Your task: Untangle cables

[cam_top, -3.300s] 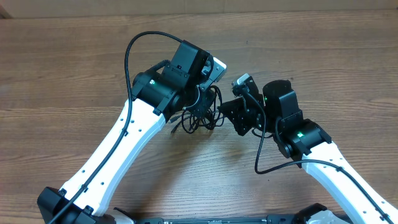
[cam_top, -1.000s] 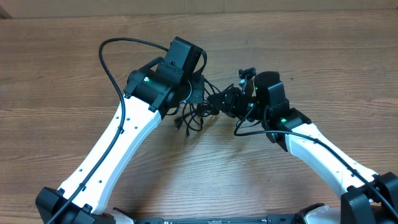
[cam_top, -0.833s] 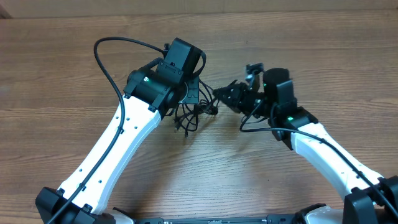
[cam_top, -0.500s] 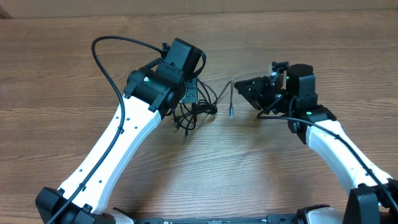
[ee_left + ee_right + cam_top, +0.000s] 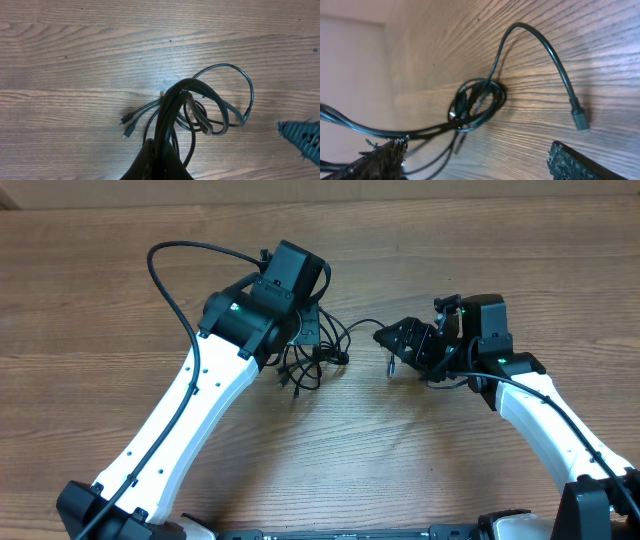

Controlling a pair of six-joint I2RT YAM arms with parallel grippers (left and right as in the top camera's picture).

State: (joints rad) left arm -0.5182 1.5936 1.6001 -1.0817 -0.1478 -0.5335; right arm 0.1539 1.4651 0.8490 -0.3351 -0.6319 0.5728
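Note:
The cables (image 5: 312, 360) are a tangle of thin black cords hanging above the wooden table, under my left wrist. My left gripper (image 5: 308, 332) is shut on the bundle; in the left wrist view the fingers (image 5: 160, 162) pinch several strands, with loops (image 5: 215, 107) and two small plugs (image 5: 128, 125) spreading beyond. One cable (image 5: 368, 324) arcs out to the right and ends in a plug (image 5: 390, 366) hanging in the air. My right gripper (image 5: 395, 348) hovers by that plug, open. In the right wrist view the gripper (image 5: 477, 148) holds nothing and the loose plug (image 5: 580, 120) hangs just beyond its right finger.
The thick black cable (image 5: 175, 270) wired to the left arm loops over the table at the back left. The table's far edge (image 5: 330, 202) meets a pale wall. The right gripper's tip (image 5: 305, 139) shows at the right edge of the left wrist view.
My right gripper pulled one cable end rightward out of the tangle, then opened and let it go; the plug now hangs above the table. My left gripper has kept its hold.

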